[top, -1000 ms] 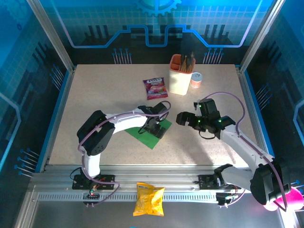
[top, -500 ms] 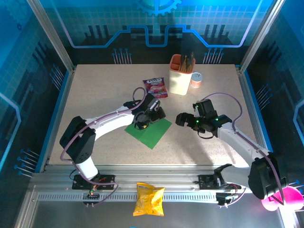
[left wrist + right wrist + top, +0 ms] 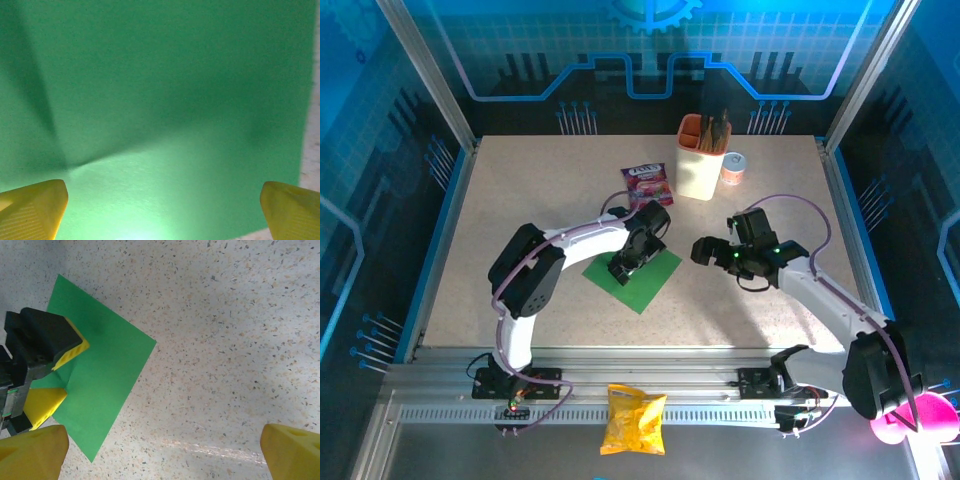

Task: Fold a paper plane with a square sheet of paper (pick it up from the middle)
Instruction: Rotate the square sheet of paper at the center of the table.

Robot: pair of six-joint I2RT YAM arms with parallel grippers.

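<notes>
Lying flat near the middle of the surface, the bright green square sheet of paper (image 3: pixel 642 283) is turned like a diamond, and the left wrist view shows a faint crease (image 3: pixel 107 155) across it. The left arm's fingers (image 3: pixel 72 349) are spread wide directly over the sheet's middle, gripping nothing; whether they touch the paper cannot be told. The right arm's fingers (image 3: pixel 704 248), also wide open and empty, hover just right of the sheet. Toward the far edge sit a purple snack sachet (image 3: pixel 647 186), a cream container (image 3: pixel 699 172) and a small can (image 3: pixel 733 168).
</notes>
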